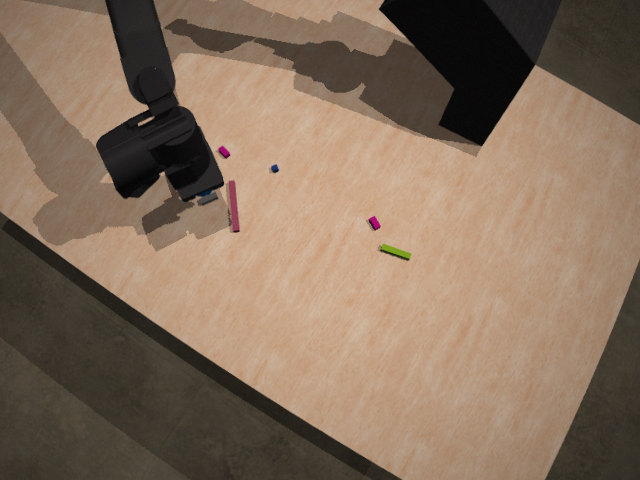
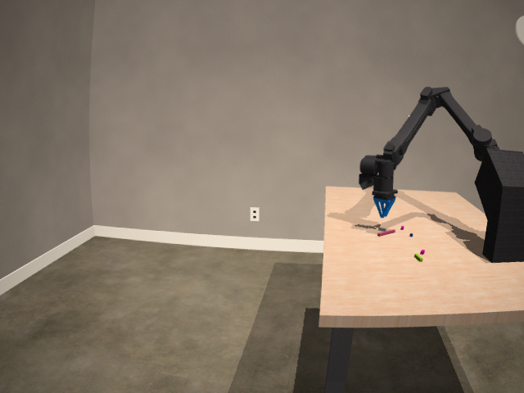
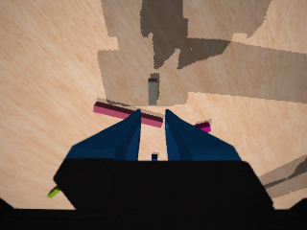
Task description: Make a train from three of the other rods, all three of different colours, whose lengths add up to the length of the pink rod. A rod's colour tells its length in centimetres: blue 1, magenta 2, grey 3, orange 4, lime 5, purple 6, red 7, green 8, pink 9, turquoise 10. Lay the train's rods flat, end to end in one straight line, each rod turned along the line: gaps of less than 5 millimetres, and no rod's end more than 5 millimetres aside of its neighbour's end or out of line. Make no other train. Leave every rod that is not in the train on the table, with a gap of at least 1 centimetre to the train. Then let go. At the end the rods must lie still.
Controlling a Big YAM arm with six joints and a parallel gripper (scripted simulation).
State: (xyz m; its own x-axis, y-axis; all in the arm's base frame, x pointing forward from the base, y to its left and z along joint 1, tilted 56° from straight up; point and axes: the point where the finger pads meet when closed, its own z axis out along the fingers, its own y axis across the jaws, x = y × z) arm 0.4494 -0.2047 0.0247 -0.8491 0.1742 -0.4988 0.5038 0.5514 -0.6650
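My gripper [image 2: 383, 217] [image 3: 153, 115] is slightly open and empty, above the table. The grey rod [image 1: 207, 198] [image 2: 381, 229] [image 3: 153, 92] lies flat just ahead of the fingertips in the wrist view. The pink rod [image 1: 234, 206] [image 2: 386, 232] [image 3: 110, 111] lies beside it, apart and turned across it. One magenta rod [image 1: 224, 151] [image 2: 402, 228] [image 3: 205, 127] and the blue rod [image 1: 274, 168] [image 2: 410, 234] [image 3: 154, 157] lie separately nearby. Another magenta rod [image 1: 374, 223] [image 2: 422, 251] lies near the lime rod [image 1: 395, 252] [image 2: 418, 257] [image 3: 54, 192], apart and at a different angle.
The black arm base [image 1: 480, 67] [image 2: 508, 211] stands at the table's edge. The arm [image 1: 139, 41] [image 2: 413, 122] reaches over the table [image 1: 413, 335] [image 2: 381, 291], casting shadows around the grey rod. The table's long edge runs along the lower left in the top view.
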